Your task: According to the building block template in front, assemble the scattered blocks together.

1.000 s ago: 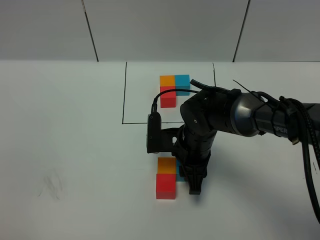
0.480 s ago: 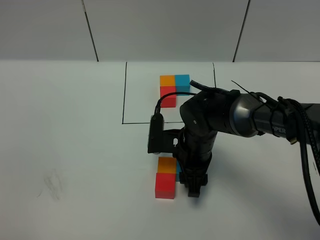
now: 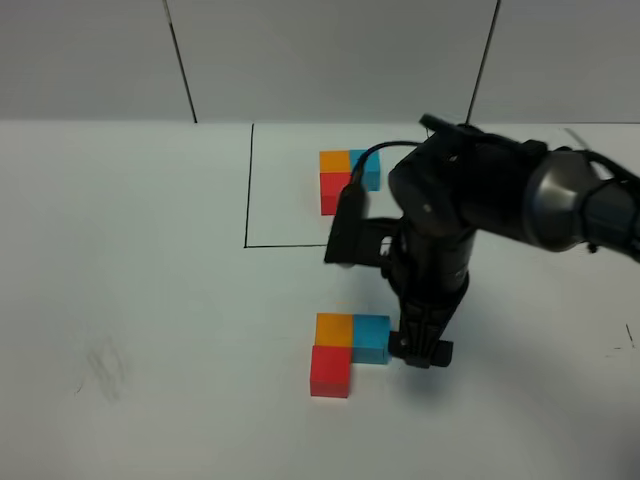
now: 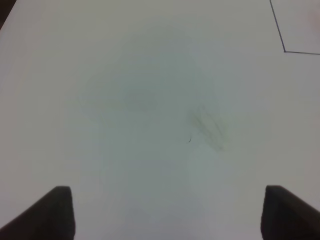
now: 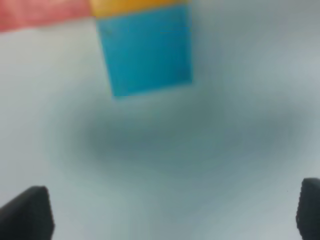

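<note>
Three loose cubes are grouped into an L on the white surface: orange cube with sky-blue cube touching its right side, and red cube touching the orange one on the near side. The same layout is seen in the template, framed by a black-lined rectangle further back.

Right claw is positioned just beside the sky-blue cube, on its right side; contact cannot be confirmed. In the right wrist view the claw is spread, fingertips wide apart with nothing between them; the sky-blue cube is seen ahead, blurred, with the orange cube and red cube at the frame edge.

Left claw is released too, tips apart over bare surface, with a corner of the black line visible. The left arm is not seen in the high view.
</note>
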